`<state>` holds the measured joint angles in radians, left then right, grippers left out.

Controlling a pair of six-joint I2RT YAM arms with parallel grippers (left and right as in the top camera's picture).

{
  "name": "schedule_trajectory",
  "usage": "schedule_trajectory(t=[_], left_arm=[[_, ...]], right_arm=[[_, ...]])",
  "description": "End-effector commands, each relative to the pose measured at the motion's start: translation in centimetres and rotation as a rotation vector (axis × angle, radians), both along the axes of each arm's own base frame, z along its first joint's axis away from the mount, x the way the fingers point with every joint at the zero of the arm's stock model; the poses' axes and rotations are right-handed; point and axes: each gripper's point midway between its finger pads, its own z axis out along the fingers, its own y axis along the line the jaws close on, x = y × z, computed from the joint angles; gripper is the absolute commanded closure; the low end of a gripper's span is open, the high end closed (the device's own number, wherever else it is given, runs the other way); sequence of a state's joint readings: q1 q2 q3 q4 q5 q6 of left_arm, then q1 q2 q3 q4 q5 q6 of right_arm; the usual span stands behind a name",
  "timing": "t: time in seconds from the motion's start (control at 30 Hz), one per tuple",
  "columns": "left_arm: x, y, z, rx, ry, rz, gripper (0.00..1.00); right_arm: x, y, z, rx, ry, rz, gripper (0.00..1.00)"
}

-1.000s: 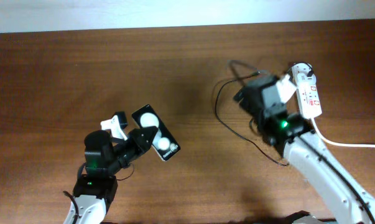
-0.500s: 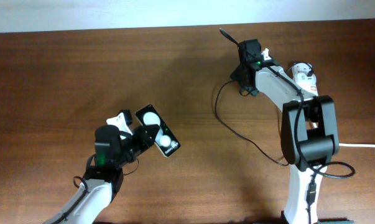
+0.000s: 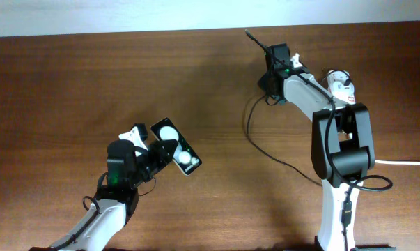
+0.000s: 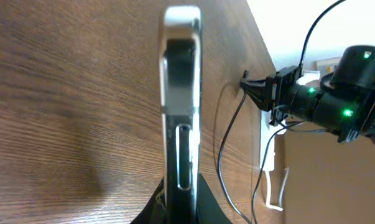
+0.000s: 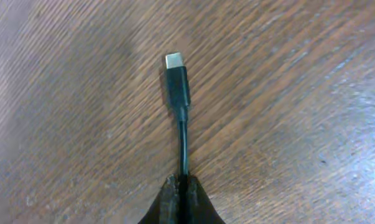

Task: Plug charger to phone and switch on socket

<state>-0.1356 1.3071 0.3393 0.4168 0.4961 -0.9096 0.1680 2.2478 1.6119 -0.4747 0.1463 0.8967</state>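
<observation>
The phone (image 3: 176, 148), a black slab with two white round patches, is held tilted off the table at the lower left, with my left gripper (image 3: 161, 152) shut on the middle of its long left side. In the left wrist view the phone (image 4: 181, 106) stands edge-on between the jaws of my left gripper (image 4: 181, 202). My right gripper (image 3: 268, 51) at the table's back is shut on the thin black charger cable (image 3: 265, 150). Its connector tip (image 5: 176, 78) sticks out beyond my right gripper (image 5: 183, 185), just above the wood. The white socket (image 3: 340, 82) lies at the back right, partly hidden by the right arm.
A thick white cord (image 3: 405, 164) runs from the socket off the right edge. The black cable loops across the table between the right gripper and the right arm's base (image 3: 342, 209). The table's back edge is close behind the right gripper.
My right arm has swung from beside the socket to the back of the table, and its jaws have shut on the charger cable. The left arm shifted slightly, still holding the phone.
</observation>
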Motion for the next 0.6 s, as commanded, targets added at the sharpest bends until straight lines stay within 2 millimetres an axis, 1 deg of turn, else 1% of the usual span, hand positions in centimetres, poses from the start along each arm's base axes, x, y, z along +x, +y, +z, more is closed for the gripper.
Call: schedule_trajectory(t=[0.0, 0.03, 0.07, 0.13, 0.17, 0.2, 0.23, 0.27, 0.33, 0.37, 0.4, 0.43, 0.47, 0.53, 0.57], left_arm=[[0.3, -0.2, 0.6, -0.037, 0.008, 0.015, 1.0], [0.3, -0.3, 0.5, -0.037, 0.011, 0.011, 1.0], [0.2, -0.4, 0.6, -0.042, 0.011, 0.004, 1.0], [0.1, -0.9, 1.1, -0.063, 0.0, -0.021, 1.0], [0.0, -1.3, 1.4, -0.087, -0.002, -0.039, 1.0], [-0.1, -1.9, 2.3, -0.112, -0.024, -0.082, 1.0], [-0.2, -2.4, 3.0, -0.132, -0.041, -0.116, 1.0], [-0.4, -3.1, 3.9, -0.164, -0.045, -0.16, 1.0], [-0.8, -4.3, 5.7, -0.224, -0.051, -0.238, 1.0], [-1.1, -5.0, 6.9, -0.259, -0.059, -0.298, 1.0], [-1.5, -5.6, 8.0, -0.293, -0.062, -0.35, 1.0], [-1.7, -5.9, 8.6, -0.314, -0.057, -0.377, 1.0], [-2.2, -6.4, 9.5, -0.348, -0.046, -0.42, 1.0], [-2.7, -6.8, 10.2, -0.387, -0.022, -0.468, 1.0], [-2.7, -6.7, 10.3, -0.403, -0.004, -0.478, 1.0]], right_arm=[[-1.3, 2.1, -0.2, 0.078, 0.061, 0.21, 0.96], [-1.7, 2.7, 1.6, 0.1, 0.053, 0.254, 0.96], [-2.2, 3.0, 2.7, 0.108, 0.053, 0.284, 0.96], [-4.1, 3.8, 6.8, 0.129, 0.054, 0.376, 0.96], [-6.0, 4.0, 9.4, 0.141, 0.064, 0.423, 0.96], [-7.3, 4.3, 11.2, 0.15, 0.066, 0.466, 0.96], [-8.5, 4.6, 12.6, 0.16, 0.07, 0.518, 0.96], [-10.5, 5.2, 14.9, 0.175, 0.066, 0.589, 0.96], [-14.4, 5.5, 18.1, 0.152, 0.08, 0.684, 0.96], [-17.0, 5.9, 20.0, 0.139, 0.086, 0.738, 0.96], [-19.2, 6.6, 21.4, 0.129, 0.077, 0.786, 0.96], [-20.4, 7.1, 22.2, 0.123, 0.065, 0.815, 0.96], [-22.4, 8.0, 23.3, 0.118, 0.039, 0.86, 0.96], [-25.5, 9.4, 24.8, 0.106, -0.024, 0.937, 0.96], [-26.7, 10.0, 25.1, 0.108, -0.05, 0.965, 0.96]])
